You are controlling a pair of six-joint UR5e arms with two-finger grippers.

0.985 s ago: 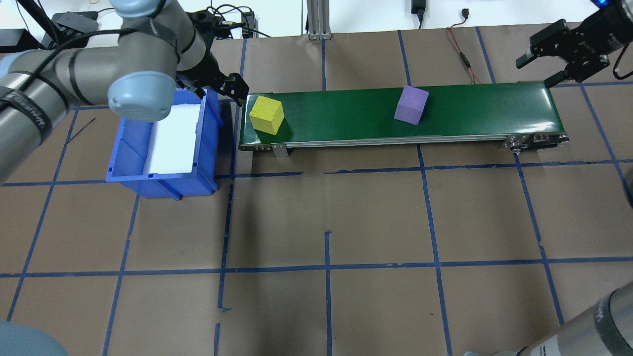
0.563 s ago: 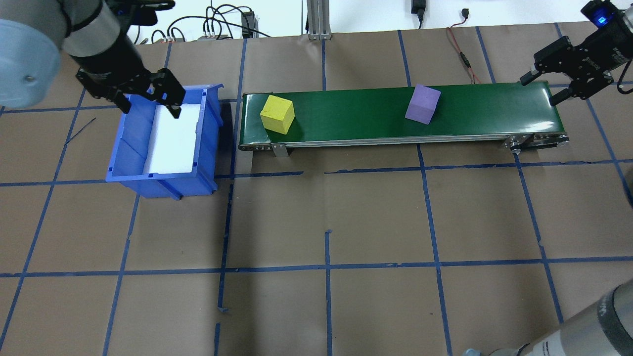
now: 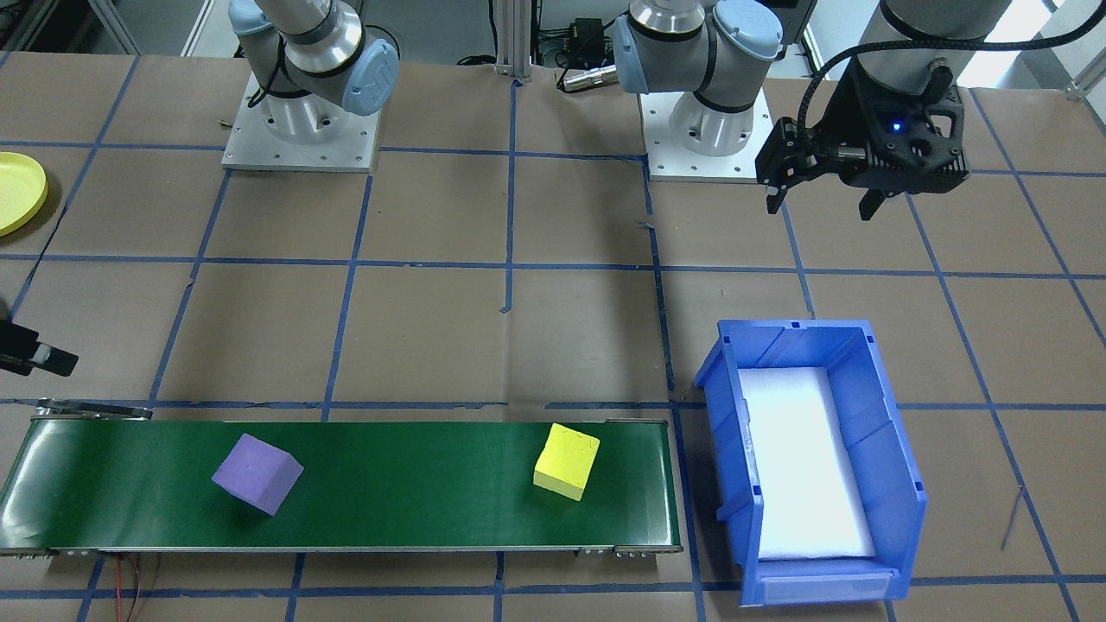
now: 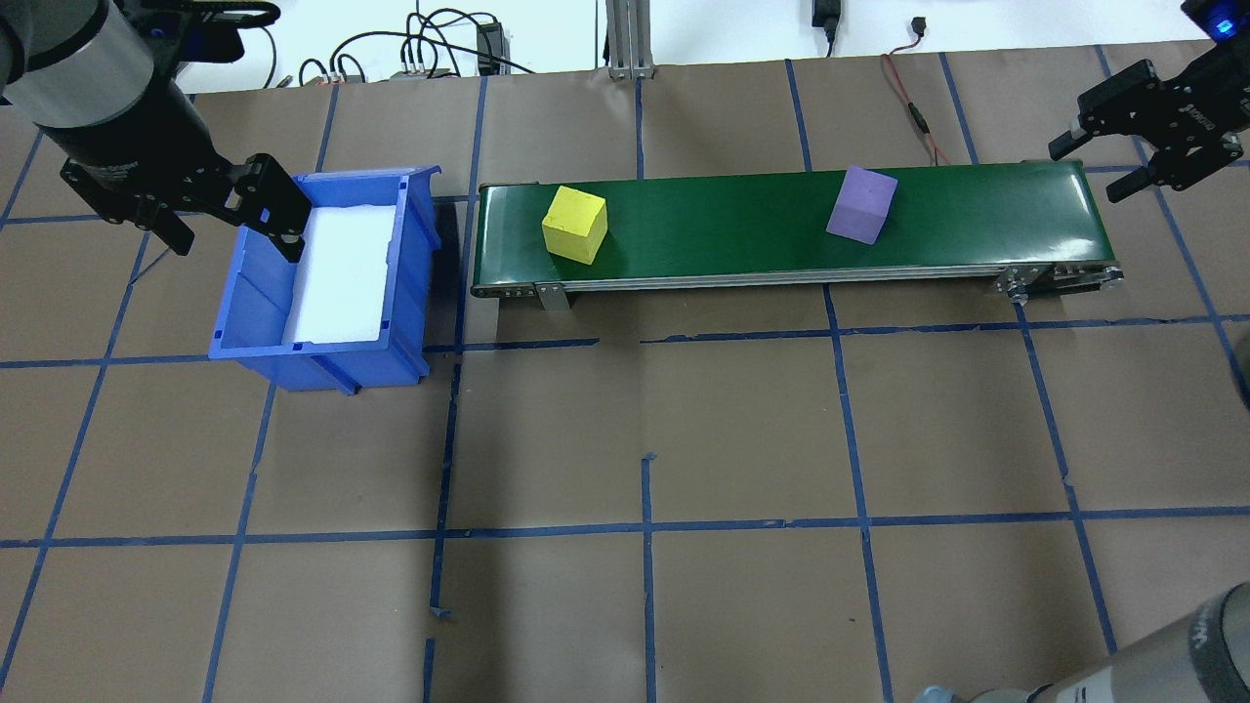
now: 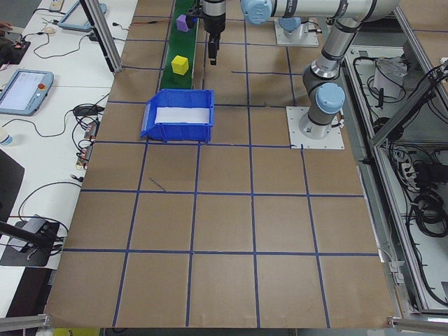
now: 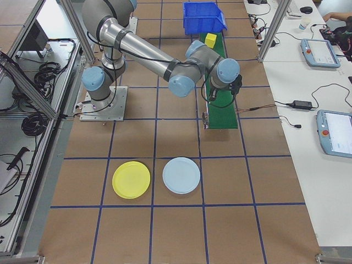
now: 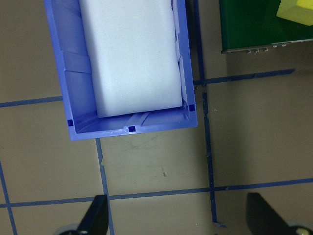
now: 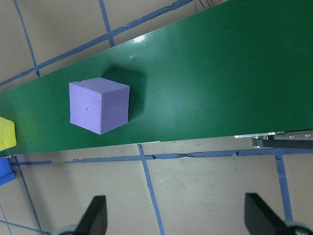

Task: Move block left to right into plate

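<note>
Two foam cubes ride a green conveyor belt (image 4: 781, 229) on a paper-covered table (image 4: 645, 420) gridded with blue tape. The yellow cube (image 4: 574, 224) sits near the belt's end closest to a blue bin (image 4: 415, 283); the purple cube (image 4: 861, 203) rests farther along, toward the opposite end, turned at an angle to the belt's edges. The two cubes are well apart.

The left gripper (image 4: 232, 215) hangs near the bin's corner closest to the robot and the belt, with its fingers spread and nothing between them; its wrist camera looks down on the bin's white foam liner (image 7: 129, 54) and a corner of the yellow cube. The right gripper (image 4: 1108, 166) hovers just beyond the belt's other end, its fingers likewise parted and empty, and its wrist camera frames the purple cube on the belt.

The yellow plate (image 6: 131, 179) lies on the table beyond the conveyor's end on the robot's right, well apart from both cubes, just beside a pale blue plate (image 6: 181, 175). Neither plate holds anything.
</note>
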